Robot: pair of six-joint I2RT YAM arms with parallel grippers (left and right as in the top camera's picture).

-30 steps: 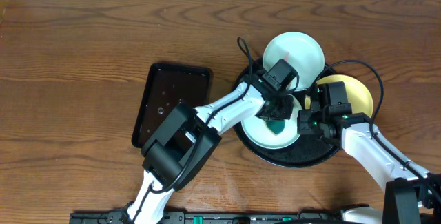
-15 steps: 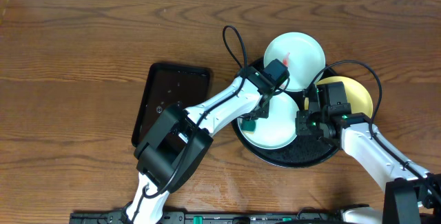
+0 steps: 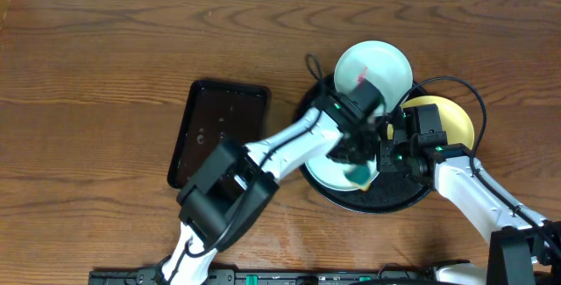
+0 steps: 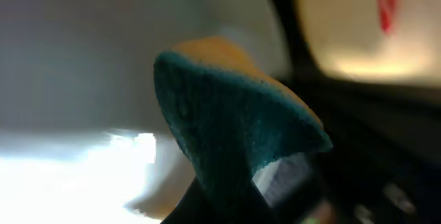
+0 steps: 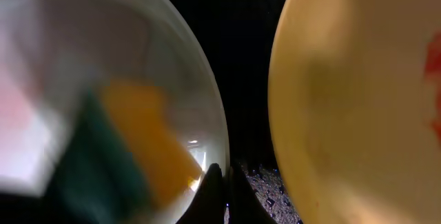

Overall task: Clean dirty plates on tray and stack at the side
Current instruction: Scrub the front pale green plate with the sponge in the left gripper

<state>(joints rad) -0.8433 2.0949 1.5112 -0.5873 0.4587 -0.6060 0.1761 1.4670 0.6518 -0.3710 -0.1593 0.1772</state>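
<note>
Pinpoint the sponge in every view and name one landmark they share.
Overhead: the sponge sits right of centre, on the lower white plate.
Left wrist: the sponge fills the centre.
Right wrist: the sponge is lower left, blurred.
Shared landmark: the round black tray, dark beside the plate everywhere.

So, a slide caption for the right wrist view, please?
A sponge on the mint plate, yellow plate alongside; right gripper shut at the mint rim.
</note>
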